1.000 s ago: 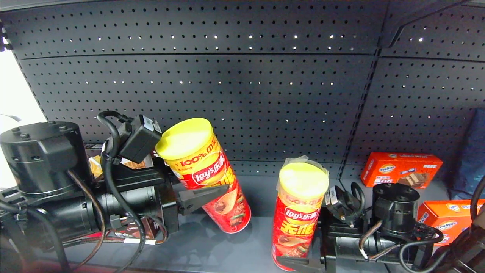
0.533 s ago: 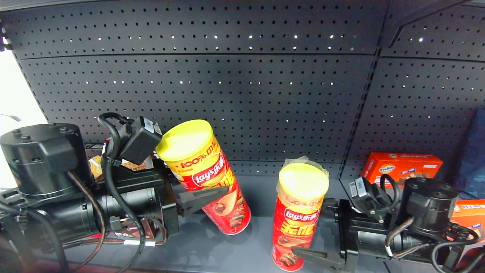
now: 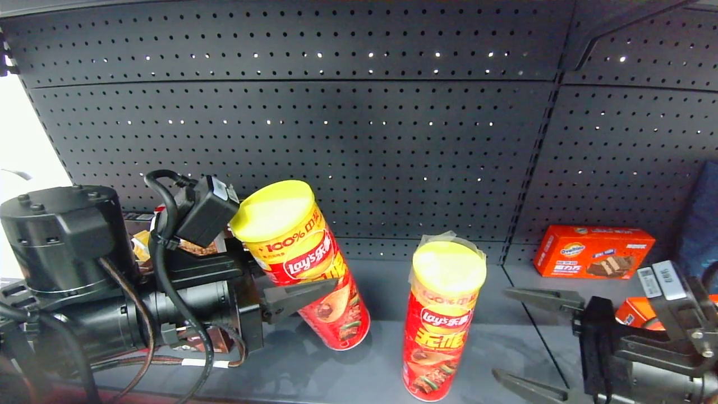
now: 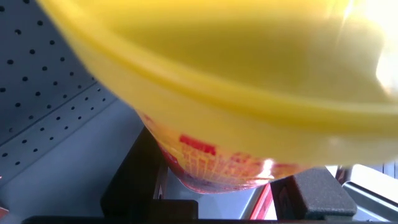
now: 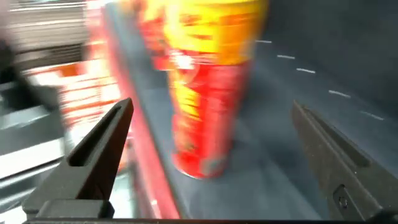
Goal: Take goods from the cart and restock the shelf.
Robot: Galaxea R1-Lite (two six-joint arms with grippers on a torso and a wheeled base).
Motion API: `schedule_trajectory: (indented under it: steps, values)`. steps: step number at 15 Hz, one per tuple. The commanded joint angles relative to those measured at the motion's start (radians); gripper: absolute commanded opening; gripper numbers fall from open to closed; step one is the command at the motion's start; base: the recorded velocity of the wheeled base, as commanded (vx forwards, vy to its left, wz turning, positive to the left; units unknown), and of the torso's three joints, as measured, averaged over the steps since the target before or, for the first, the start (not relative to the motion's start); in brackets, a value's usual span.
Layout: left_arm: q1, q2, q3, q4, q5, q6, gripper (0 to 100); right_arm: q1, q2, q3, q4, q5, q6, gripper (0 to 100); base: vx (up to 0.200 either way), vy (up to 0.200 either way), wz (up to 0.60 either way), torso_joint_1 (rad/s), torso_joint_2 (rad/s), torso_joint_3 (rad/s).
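Note:
My left gripper [image 3: 307,276] is shut on a red chips can with a yellow lid [image 3: 303,261], held tilted with its base low over the grey shelf [image 3: 381,292]. In the left wrist view the can's lid [image 4: 236,56] looms large, and the left gripper [image 4: 227,190] has dark fingers [image 4: 134,180] on either side of the red body. A second, identical can [image 3: 443,320] stands upright on the shelf to the right. My right gripper [image 3: 516,342] is open, to the right of that can and apart from it. From the right wrist, the upright can [image 5: 211,74] lies beyond the open right gripper [image 5: 211,109].
The black pegboard wall [image 3: 359,140] backs the shelf. An orange box [image 3: 594,251] lies at the back right, and another orange box [image 3: 634,311] sits behind my right gripper. Snack packs [image 3: 140,244] lie behind my left arm. A blue item [image 3: 701,224] is at the right edge.
My right gripper has drawn back to the right, away from the upright can, which stays standing. My left gripper with the tilted can has sunk slightly.

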Motion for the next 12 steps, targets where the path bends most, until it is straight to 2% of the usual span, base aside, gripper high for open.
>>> schedule_trajectory:
  steps: [1, 3, 5, 6, 7, 8, 9, 10, 12]
  values:
    - [0.0, -0.002, 0.001, 0.0, 0.004, 0.0, 0, -0.002, -0.198, 0.027, 0.073, -0.139, 0.001, 100, 0.0, 0.0, 0.0, 0.0, 0.0, 0.0]
    - [-0.005, -0.003, 0.004, 0.0, 0.007, 0.0, 0, -0.024, -0.307, 0.102, 0.112, -0.248, 0.001, 100, 0.0, 0.0, 0.0, 0.0, 0.0, 0.0]
    - [-0.002, -0.003, 0.004, 0.001, 0.007, 0.0, 0, -0.12, -0.422, 0.179, 0.127, -0.266, 0.001, 100, 0.0, 0.0, 0.0, 0.0, 0.0, 0.0]
    - [-0.002, -0.003, 0.004, 0.001, 0.007, 0.0, 0, -0.124, -0.426, 0.179, 0.129, -0.268, 0.001, 100, 0.0, 0.0, 0.0, 0.0, 0.0, 0.0]
    - [-0.002, -0.002, 0.004, 0.003, 0.023, 0.0, 0, -0.156, -0.578, 0.173, 0.308, -0.342, 0.001, 100, 0.0, 0.0, 0.0, 0.0, 0.0, 0.0]
    - [-0.002, 0.0, 0.003, 0.001, 0.03, 0.0, 0, -0.16, -0.676, 0.178, 0.412, -0.397, 0.001, 100, 0.0, 0.0, 0.0, 0.0, 0.0, 0.0]
    - [-0.002, 0.0, 0.003, 0.001, 0.03, 0.0, 0, -0.162, -0.759, 0.178, 0.498, -0.441, 0.003, 100, 0.0, 0.0, 0.0, 0.0, 0.0, 0.0]
    - [-0.002, 0.0, 0.003, 0.001, 0.03, 0.0, 0, -0.162, -0.759, 0.178, 0.498, -0.441, 0.003, 100, 0.0, 0.0, 0.0, 0.0, 0.0, 0.0]
    - [-0.002, -0.002, 0.004, 0.006, 0.032, 0.0, 0, -0.189, -1.086, 0.17, 0.823, -0.615, 0.029, 100, 0.0, 0.0, 0.0, 0.0, 0.0, 0.0]
